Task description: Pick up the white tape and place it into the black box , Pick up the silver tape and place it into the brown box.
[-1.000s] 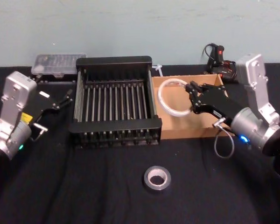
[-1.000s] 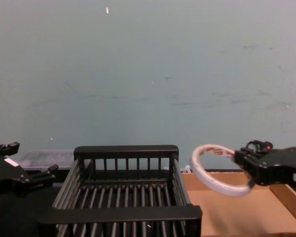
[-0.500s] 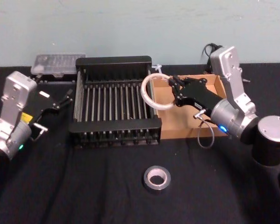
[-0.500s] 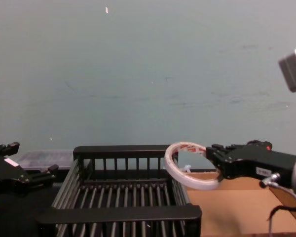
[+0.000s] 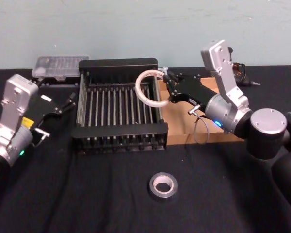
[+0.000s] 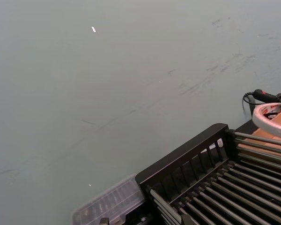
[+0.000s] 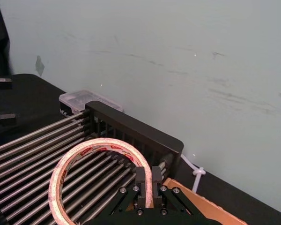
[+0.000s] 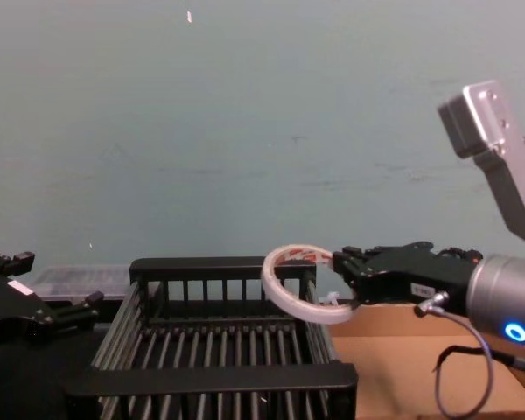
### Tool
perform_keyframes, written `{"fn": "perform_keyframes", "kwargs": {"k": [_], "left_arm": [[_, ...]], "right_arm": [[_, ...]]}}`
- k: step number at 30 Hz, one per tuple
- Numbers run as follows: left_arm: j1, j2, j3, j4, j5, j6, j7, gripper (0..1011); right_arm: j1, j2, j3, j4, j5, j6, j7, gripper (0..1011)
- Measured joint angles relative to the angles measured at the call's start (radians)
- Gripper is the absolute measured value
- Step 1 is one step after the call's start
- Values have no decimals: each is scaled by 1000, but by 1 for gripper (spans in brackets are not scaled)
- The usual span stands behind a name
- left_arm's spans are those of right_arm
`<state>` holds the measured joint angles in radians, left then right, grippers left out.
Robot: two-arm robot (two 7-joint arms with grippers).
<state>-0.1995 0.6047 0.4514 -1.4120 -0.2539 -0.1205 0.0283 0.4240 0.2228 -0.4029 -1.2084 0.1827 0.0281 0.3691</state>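
My right gripper (image 5: 169, 90) is shut on the rim of the white tape (image 5: 138, 90), a thin ring with red print. It holds the ring tilted in the air over the right side of the black box (image 5: 119, 130), just inside its right wall. The chest view shows the white tape (image 8: 276, 294) above the black box's rim (image 8: 219, 378). In the right wrist view the fingers (image 7: 153, 180) pinch the white tape (image 7: 103, 143). The silver tape (image 5: 163, 186) lies flat on the black cloth in front. The brown box (image 5: 179, 121) sits right of the crate. My left gripper (image 5: 69, 103) is parked open at the left.
A clear plastic case (image 5: 60, 65) lies behind the crate at the back left. A black tool with a cable (image 5: 238, 71) is at the back right, and a white zip tie (image 5: 165, 73) behind the crate's corner. A pale wall closes the back.
My right gripper carried the white tape leftward, from over the brown box to over the black box's right side. The left arm and the silver tape stayed put.
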Motion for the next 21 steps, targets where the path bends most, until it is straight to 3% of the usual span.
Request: {"fn": "perform_keyframes", "kwargs": {"k": [12, 21], "left_arm": [[0, 0, 0, 0, 0, 0, 0, 1001], [0, 0, 0, 0, 0, 0, 0, 1001]], "right_arm": [[63, -43, -29, 94, -40, -28, 8, 80], [83, -61, -42, 124, -55, -39, 17, 80]]}}
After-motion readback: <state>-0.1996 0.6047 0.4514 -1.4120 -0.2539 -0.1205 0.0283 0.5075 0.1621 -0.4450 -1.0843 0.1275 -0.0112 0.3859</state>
